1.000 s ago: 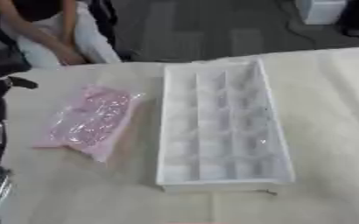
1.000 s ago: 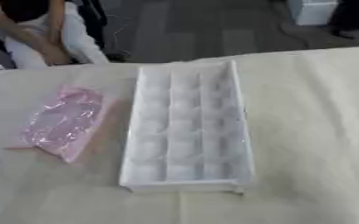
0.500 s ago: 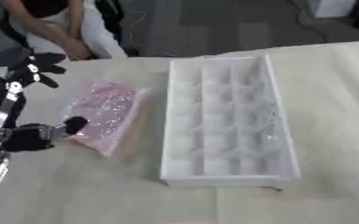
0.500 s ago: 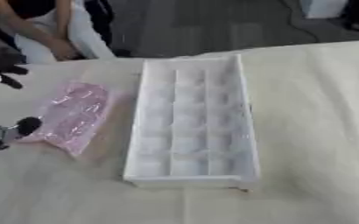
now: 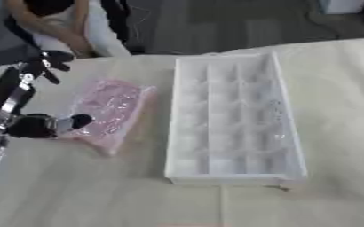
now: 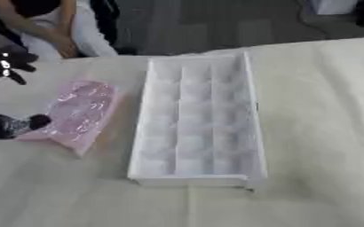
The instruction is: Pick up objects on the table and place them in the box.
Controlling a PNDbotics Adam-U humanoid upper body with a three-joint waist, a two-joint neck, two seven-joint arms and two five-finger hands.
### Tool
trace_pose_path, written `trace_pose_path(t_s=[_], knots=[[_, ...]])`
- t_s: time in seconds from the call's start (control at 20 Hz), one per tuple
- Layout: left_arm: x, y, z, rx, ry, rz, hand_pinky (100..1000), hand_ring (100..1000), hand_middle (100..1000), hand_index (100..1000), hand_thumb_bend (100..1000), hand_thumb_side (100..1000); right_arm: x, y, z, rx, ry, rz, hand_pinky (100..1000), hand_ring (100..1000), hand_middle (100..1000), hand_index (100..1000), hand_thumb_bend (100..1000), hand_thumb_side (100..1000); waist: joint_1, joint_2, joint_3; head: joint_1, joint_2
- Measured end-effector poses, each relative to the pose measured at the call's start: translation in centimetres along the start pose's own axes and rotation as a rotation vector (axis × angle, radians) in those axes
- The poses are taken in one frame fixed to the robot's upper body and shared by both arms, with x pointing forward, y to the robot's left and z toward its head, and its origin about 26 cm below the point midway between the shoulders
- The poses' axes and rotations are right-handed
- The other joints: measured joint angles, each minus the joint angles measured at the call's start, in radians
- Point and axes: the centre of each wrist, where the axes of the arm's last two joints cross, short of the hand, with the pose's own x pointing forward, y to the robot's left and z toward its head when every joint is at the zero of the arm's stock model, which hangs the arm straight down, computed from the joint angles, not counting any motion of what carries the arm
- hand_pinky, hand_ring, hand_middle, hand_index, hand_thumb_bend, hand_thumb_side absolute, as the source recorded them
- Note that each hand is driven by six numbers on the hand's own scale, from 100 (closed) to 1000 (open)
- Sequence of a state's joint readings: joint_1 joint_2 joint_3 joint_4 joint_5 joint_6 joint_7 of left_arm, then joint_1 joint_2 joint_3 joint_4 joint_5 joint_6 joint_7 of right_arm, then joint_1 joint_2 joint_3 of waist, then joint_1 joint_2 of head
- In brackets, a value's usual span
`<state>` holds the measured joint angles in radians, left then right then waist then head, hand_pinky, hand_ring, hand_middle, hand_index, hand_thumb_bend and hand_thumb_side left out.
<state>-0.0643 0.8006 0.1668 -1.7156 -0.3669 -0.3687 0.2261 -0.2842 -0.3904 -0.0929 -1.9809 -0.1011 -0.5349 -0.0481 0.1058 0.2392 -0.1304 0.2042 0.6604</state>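
You're on the reach: your left hand (image 5: 49,71) hangs spread over the pink bag (image 5: 107,111), holding nothing, as far as the blur shows. Next, close on the bag below it, then carry it right to the box (image 5: 233,119).

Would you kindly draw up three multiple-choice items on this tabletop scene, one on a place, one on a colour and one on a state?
1. Where does the packet lie?
A. to the left of the box
B. inside the box
C. to the right of the box

2. What colour is the packet?
A. blue
B. pink
C. green

3. What do the compartments of the box hold?
A. the packet
B. nothing visible
C. a stack of cups

Answers:
1. A: the packet lies flat on the table, left of the white box and beside the left hand.
2. B: its wrapper shows pink through clear plastic.
3. B: every compartment looks bare and white.
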Motion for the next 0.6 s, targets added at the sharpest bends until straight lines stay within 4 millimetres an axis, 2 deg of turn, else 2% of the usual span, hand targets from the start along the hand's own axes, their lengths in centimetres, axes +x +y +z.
trace_pose_path(t_s=[0.35, 0.4, 0.6], knots=[[-2.0, -0.2, -0.3, -0.038, 0.014, -0.014, 504, 701, 769, 863, 696, 701, 0.0, 0.0, 0.0, 0.001, 0.000, -0.005, 834, 861, 897, 844, 337, 1000, -0.001, 0.000, -0.017, 0.008, 0.003], [-2.2, -0.3, -0.4, -0.042, 0.013, -0.016, 483, 675, 752, 848, 705, 682, 0.0, 0.0, 0.0, 0.002, -0.001, -0.005, 834, 861, 897, 845, 338, 1000, -0.001, -0.001, -0.020, 0.009, 0.003], [-2.6, -0.5, -0.7, -0.033, 0.001, -0.012, 475, 668, 749, 844, 696, 688, 0.0, 0.0, 0.0, 0.004, -0.002, -0.006, 834, 861, 895, 843, 338, 1000, -0.001, -0.001, -0.036, 0.009, 0.003]])
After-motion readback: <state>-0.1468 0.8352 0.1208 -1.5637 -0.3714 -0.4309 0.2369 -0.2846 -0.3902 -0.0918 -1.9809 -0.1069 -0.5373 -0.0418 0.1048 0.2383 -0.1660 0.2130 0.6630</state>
